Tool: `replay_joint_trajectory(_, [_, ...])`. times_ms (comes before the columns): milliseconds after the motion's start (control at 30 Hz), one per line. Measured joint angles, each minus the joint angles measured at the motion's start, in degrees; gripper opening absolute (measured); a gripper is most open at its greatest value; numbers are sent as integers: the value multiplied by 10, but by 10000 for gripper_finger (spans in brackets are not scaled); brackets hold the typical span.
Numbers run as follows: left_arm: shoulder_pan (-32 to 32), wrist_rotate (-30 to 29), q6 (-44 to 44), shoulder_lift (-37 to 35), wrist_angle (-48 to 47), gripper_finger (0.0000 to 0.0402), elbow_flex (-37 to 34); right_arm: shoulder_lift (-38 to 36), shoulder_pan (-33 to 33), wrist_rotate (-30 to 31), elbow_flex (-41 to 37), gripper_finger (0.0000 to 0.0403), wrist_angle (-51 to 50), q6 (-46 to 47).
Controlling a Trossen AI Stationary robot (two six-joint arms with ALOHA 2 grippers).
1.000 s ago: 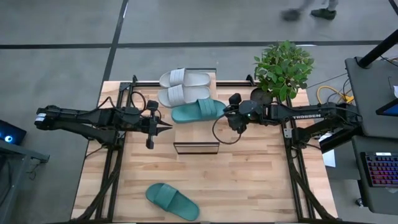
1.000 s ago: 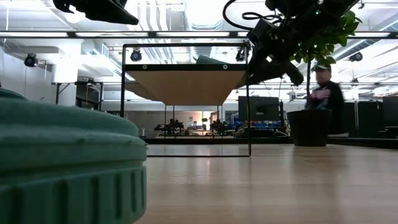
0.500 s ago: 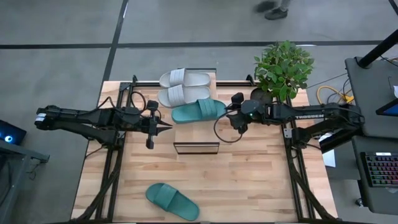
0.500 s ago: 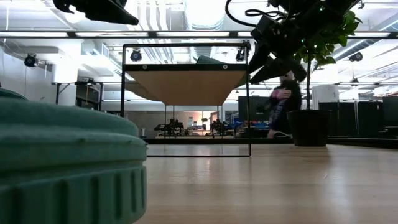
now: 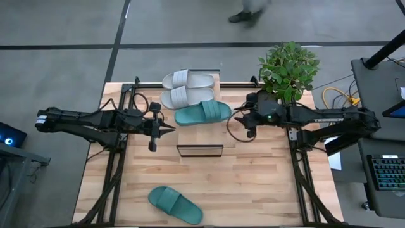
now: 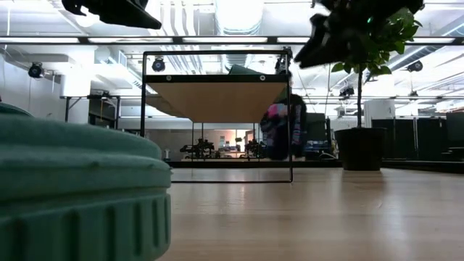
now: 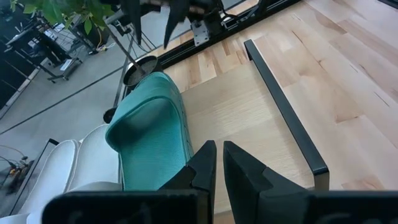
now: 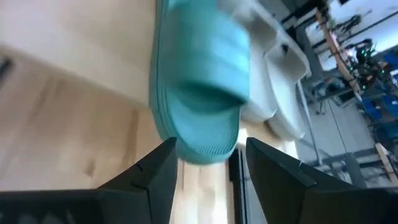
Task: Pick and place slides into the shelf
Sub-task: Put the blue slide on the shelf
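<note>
The shelf (image 5: 199,134) stands mid-table, its plank top running from near to far. Two pale slides (image 5: 188,80) (image 5: 180,97) lie side by side on its far end. A teal slide (image 5: 202,113) lies sole-down across the plank beside them, one end reaching past the shelf's right edge (image 8: 198,106). The second teal slide (image 5: 175,204) rests on the table near the front edge and fills the low view's left (image 6: 72,188). My right gripper (image 5: 239,116) (image 8: 210,146) is open, just right of the shelved teal slide and apart from it. My left gripper (image 5: 172,128) (image 7: 219,149) is shut, hovering at the shelf's left side.
A potted plant (image 5: 288,69) stands at the table's far right corner, just behind my right arm. Dark arm frames run along both table sides. Bare tabletop (image 5: 253,183) lies between the shelf and the near edge. A person (image 6: 279,127) walks past beyond the table.
My right gripper has drawn back from the shelved teal slide toward the table's right edge; the slide has stayed lying on the plank. Beyond the table a person has walked across toward the left.
</note>
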Motion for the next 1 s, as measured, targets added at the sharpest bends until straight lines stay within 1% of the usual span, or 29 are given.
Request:
replay_joint_trajectory(67, [0, 0, 0, 0, 0, 15, 0, -21, 10, -9, 0, 181, 2, 11])
replay_joint_trajectory(100, [0, 0, 0, 0, 0, 15, 0, -30, 14, -25, 0, 180, 6, 18])
replay_joint_trajectory(167, [0, 0, 0, 0, 0, 15, 0, -46, 22, -75, 0, 178, 12, 35])
replay_joint_trajectory(333, [0, 0, 0, 0, 0, 15, 0, -73, 51, -253, 0, 168, 16, 87])
replay_joint_trajectory(367, [0, 0, 0, 0, 1, 15, 0, -74, 61, -274, 0, 166, 23, 96])
replay_joint_trajectory(433, [0, 0, 0, 0, 2, 15, 0, -77, 82, -283, 0, 162, 31, 109])
replay_joint_trajectory(500, [0, 0, 0, 0, 8, 15, 0, -75, 104, -271, 0, 157, 31, 103])
replay_joint_trajectory(667, [0, 0, 0, 0, 7, 15, 0, -55, 169, -209, 0, 132, 29, 85])
replay_joint_trajectory(733, [0, 0, -1, 0, 6, 15, 0, -43, 198, -161, -1, 116, 15, 89])
replay_joint_trajectory(800, [0, 0, -21, 0, 6, 15, 0, -28, 225, -88, -2, 96, 5, 95])
replay_joint_trajectory(900, [-1, 0, -87, -2, -6, 15, 6, 0, 258, 10, -7, 60, 3, 86])
replay_joint_trajectory(1000, [0, 5, -161, -6, -21, 15, 19, 28, 282, 68, -7, 23, 4, 78])
